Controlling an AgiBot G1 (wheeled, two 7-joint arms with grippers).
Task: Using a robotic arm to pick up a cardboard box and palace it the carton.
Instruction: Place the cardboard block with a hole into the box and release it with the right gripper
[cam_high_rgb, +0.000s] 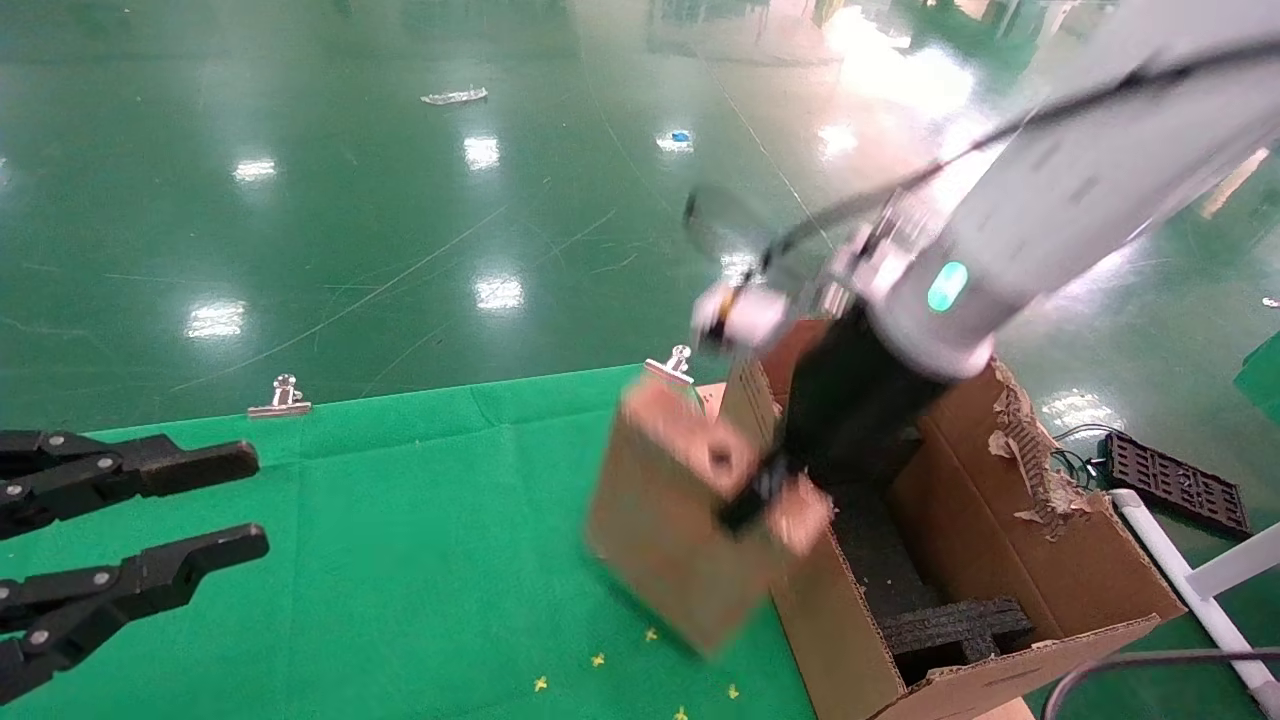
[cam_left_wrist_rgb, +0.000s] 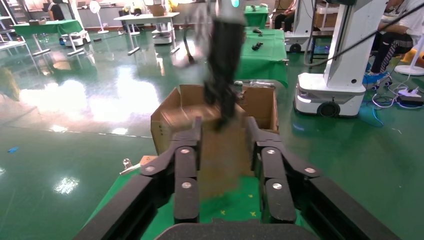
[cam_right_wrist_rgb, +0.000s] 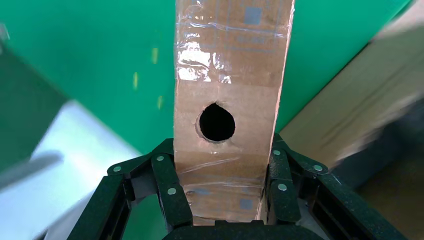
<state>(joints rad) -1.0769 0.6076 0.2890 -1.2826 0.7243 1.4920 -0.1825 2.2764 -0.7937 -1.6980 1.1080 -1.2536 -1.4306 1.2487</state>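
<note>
The right gripper (cam_right_wrist_rgb: 220, 200) pinched the cardboard box (cam_high_rgb: 680, 520) by its narrow holed edge, aloft beside the carton (cam_high_rgb: 1000, 530); the left gripper (cam_high_rgb: 215, 505) rested with fingers spread.

carton (cam_high_rgb: 1010, 560) mouth open upward, upright flaps walling its sides, black foam blocks (cam_high_rgb: 950, 625) filling the near end, cardboard box (cam_high_rgb: 680, 520) hanging at its left wall, green cloth (cam_high_rgb: 400, 560) leftward unobstructed

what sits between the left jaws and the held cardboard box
Only bare green cloth in the head view: the left gripper is parked open at the table's left, and the cardboard box hangs from the right gripper beside the carton.
</note>
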